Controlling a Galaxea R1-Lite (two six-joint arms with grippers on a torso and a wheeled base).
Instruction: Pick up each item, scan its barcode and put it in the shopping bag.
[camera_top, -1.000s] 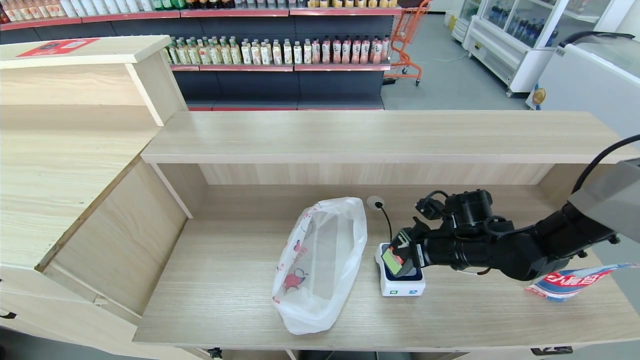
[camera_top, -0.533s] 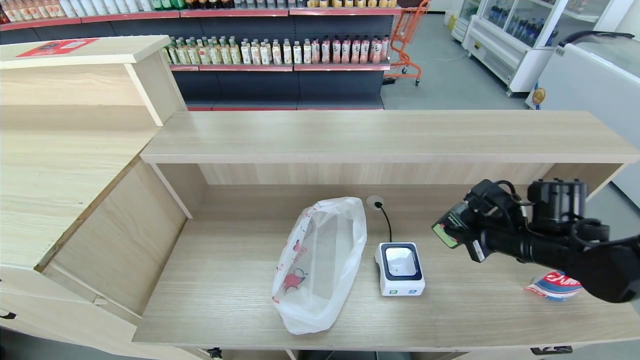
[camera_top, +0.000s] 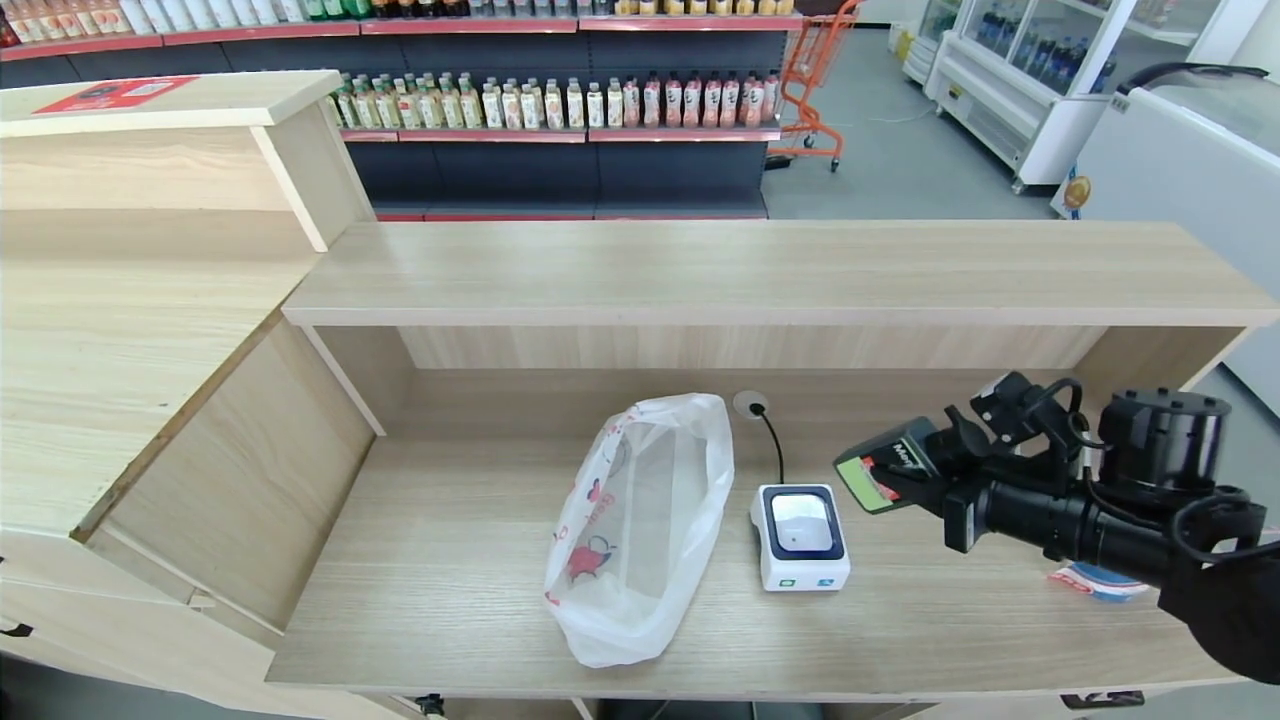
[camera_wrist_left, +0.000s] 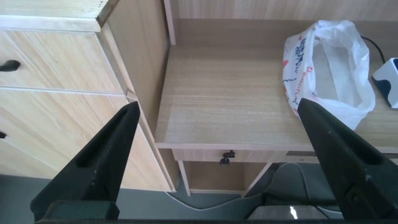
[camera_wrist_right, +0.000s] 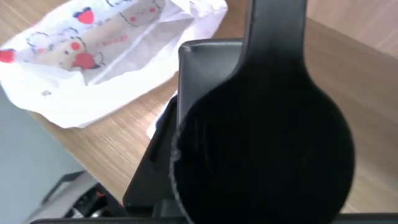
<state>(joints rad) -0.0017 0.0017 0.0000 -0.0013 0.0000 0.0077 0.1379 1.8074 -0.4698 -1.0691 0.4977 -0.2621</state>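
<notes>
My right gripper (camera_top: 888, 466) is shut on a small dark box (camera_top: 872, 478) with a green and red face. It hangs above the counter, just right of the white barcode scanner (camera_top: 800, 537). The box (camera_wrist_right: 261, 137) looms dark and close in the right wrist view, with the bag (camera_wrist_right: 99, 56) beyond it. The white plastic shopping bag (camera_top: 640, 525) lies open on the counter left of the scanner. My left gripper (camera_wrist_left: 217, 107) is open and holds nothing, off the counter's left front corner, with the bag (camera_wrist_left: 329, 68) farther off.
A red, white and blue packet (camera_top: 1100, 581) lies on the counter at the right, partly hidden by my right arm. The scanner's cable (camera_top: 772, 440) runs to a hole at the back. A raised shelf (camera_top: 760, 270) overhangs the counter's rear, and a wooden side wall (camera_top: 250, 470) bounds the left.
My right gripper lifted the box off the scanner and swung it right, then drifted slightly back left and lower, with the box's green face turned upward.
</notes>
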